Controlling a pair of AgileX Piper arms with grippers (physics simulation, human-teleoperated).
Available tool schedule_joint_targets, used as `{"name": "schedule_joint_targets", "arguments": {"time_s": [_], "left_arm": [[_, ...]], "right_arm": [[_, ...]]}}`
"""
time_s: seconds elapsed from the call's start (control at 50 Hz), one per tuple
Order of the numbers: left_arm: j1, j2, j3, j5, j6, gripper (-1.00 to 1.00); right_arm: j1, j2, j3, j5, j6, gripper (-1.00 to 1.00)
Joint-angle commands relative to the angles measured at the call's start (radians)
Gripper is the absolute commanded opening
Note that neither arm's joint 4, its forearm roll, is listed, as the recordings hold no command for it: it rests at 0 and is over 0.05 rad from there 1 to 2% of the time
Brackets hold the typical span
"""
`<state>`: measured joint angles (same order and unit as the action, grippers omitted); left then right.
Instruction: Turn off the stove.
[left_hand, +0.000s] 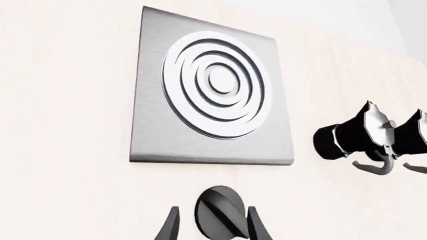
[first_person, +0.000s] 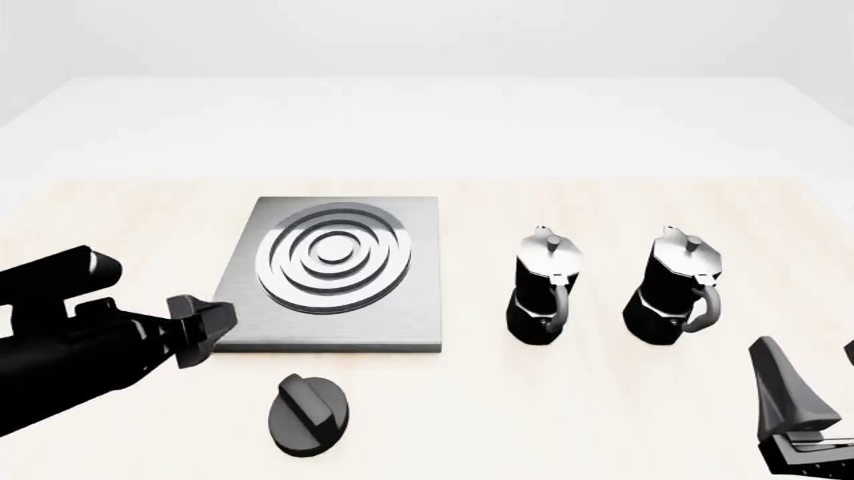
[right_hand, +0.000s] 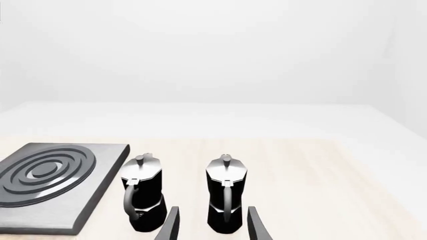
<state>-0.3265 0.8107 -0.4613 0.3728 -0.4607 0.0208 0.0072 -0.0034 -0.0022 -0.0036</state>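
The stove is a grey metal slab (first_person: 400, 322) with raised silver rings (first_person: 330, 257), lying flat on the table left of centre. Its black ridged knob (first_person: 310, 410) sits on the table just in front of the slab. My left gripper (first_person: 207, 325) hovers left of the knob and a little above it, at the slab's front left corner, open and empty. In the left wrist view the knob (left_hand: 220, 212) appears between the spread fingers (left_hand: 257, 227), beyond their tips, with the slab (left_hand: 153, 135) behind it. My right gripper (first_person: 814, 385) is open and empty at the front right.
Two black-and-silver moka pots (first_person: 547, 285) (first_person: 677, 290) stand upright right of the stove, handles facing forward. They also show in the right wrist view (right_hand: 143, 197) (right_hand: 225, 197) just ahead of the right gripper (right_hand: 213, 227). The light wooden table (first_person: 534, 410) ends at a pale far edge.
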Motion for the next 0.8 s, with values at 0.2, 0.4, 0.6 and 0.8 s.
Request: {"name": "schedule_joint_targets", "arguments": {"time_s": [0.2,0.4,0.6,0.8], "left_arm": [[-0.211,0.1,0.064,-0.043,-0.234,1.0],[-0.278,0.138,0.126,-0.121,-0.335,1.0],[-0.266,0.205,0.131,-0.19,-0.321,1.0],[-0.228,0.274,0.116,-0.238,-0.287,1.0]], "right_arm": [[0.009,-0.005,0.002,0.006,-0.007,1.0],[0.009,-0.004,0.002,0.007,-0.007,1.0],[0.01,-0.001,0.003,0.008,-0.009,1.0],[0.012,0.0,0.003,0.013,-0.01,1.0]]}}
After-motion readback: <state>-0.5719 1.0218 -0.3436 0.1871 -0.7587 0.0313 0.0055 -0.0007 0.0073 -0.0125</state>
